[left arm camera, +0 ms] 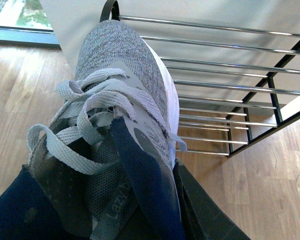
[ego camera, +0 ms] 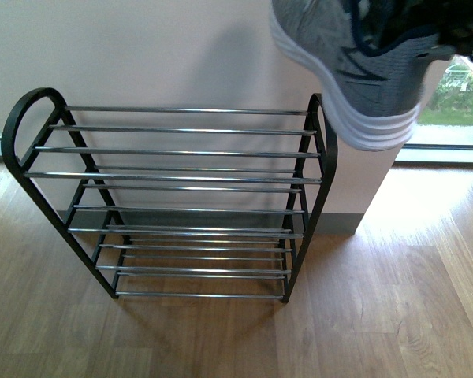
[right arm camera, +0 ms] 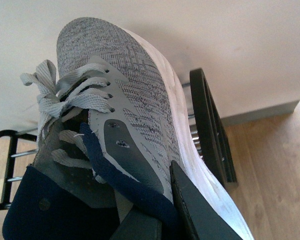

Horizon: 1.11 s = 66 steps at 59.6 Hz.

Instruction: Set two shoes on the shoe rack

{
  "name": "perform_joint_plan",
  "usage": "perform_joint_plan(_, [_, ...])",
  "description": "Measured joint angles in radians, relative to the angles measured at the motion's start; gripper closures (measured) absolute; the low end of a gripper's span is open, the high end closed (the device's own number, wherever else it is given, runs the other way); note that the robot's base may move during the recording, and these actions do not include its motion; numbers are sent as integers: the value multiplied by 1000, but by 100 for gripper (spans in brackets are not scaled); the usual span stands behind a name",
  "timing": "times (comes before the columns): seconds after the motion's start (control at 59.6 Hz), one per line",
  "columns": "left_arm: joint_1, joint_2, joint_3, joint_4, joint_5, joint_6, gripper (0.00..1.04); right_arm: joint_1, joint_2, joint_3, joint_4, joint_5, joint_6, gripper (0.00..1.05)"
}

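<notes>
Left gripper (left arm camera: 105,200) clamps first shoe (left arm camera: 125,75), toe toward top bars of shoe rack (ego camera: 181,178) | right gripper (right arm camera: 102,187) clamps second shoe (ego camera: 355,59), held in air just above right side loop of shoe rack | shoe rack stands on wood floor (ego camera: 378,303) by wall (ego camera: 142,47)

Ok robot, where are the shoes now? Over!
Left gripper shut on one shoe. Right gripper shut on other shoe, by rack's side. Rack bare, nothing blocking.

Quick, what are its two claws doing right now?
Left gripper: closed on a grey sneaker.
Right gripper: closed on the other grey sneaker.
</notes>
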<state>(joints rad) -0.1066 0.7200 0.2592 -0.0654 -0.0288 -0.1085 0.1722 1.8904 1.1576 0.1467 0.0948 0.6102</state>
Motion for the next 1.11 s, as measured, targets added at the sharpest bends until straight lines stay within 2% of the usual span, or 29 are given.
perform_joint_plan(0.218, [0, 0, 0, 0, 0, 0, 103, 51, 68, 74, -95, 76, 162, 103])
perform_joint_plan(0.47, [0, 0, 0, 0, 0, 0, 103, 55, 166, 182, -169, 173, 304, 103])
perform_joint_plan(0.873, [0, 0, 0, 0, 0, 0, 103, 64, 293, 336, -259, 193, 446, 103])
perform_joint_plan(1.108, [0, 0, 0, 0, 0, 0, 103, 82, 293, 350, -261, 191, 465, 103])
